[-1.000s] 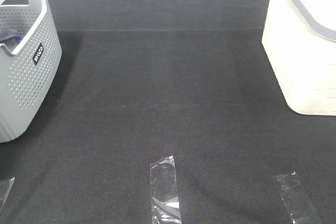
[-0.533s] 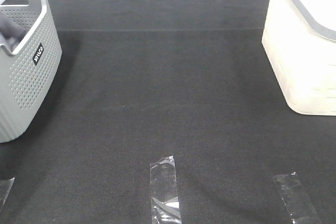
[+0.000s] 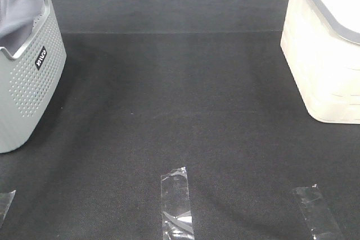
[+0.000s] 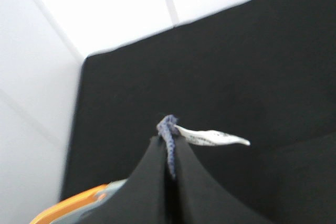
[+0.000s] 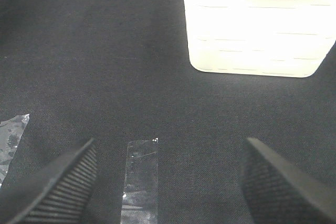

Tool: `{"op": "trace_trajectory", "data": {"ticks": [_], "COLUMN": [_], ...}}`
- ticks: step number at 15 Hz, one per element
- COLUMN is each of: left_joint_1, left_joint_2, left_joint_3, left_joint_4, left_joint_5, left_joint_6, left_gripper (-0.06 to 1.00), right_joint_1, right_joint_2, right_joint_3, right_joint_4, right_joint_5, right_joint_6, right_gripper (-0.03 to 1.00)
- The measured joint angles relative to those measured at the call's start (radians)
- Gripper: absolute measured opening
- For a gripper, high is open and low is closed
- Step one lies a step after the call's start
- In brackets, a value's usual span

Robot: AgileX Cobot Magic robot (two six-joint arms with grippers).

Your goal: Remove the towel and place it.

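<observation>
Left tool [image 4: 169,148] pinches the slate grey-blue terry towel [image 3: 19,4] (seemingly its tagged corner) to hoist it from the ten-o'clock grey perforated basket [image 3: 31,88]; right tool [image 5: 168,182] spread.

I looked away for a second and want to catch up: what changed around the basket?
The towel has risen out of the grey basket, pinched at its tagged corner by the shut left gripper. The basket, the white bin and the tape strips stayed where they were.
</observation>
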Motion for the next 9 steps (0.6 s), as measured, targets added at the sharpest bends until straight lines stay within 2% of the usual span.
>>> {"op": "trace_trajectory", "data": {"ticks": [3,6,9], "left_joint_1": [-0.15,-0.306,-0.422], "left_joint_2": [-0.05,-0.054,-0.054], "left_joint_3": [0.0,0.0,0.0], "left_joint_4": [-0.038,-0.05,-0.054], "left_joint_5": [-0.026,0.006,0.103], "left_joint_6": [0.062,0.133,0.145], "left_gripper": [0.0,0.0,0.0], "right_joint_1": [0.0,0.0,0.0], "right_joint_2": [0.0,0.024,0.139], "right_joint_3": [0.0,-0.01,-0.012], "right_joint_4": [0.008,0.04,0.089], "right_joint_5": [0.0,-0.03,-0.173], "right_joint_6": [0.0,0.0,-0.028], "right_gripper": [0.71,0.71,0.71]}}
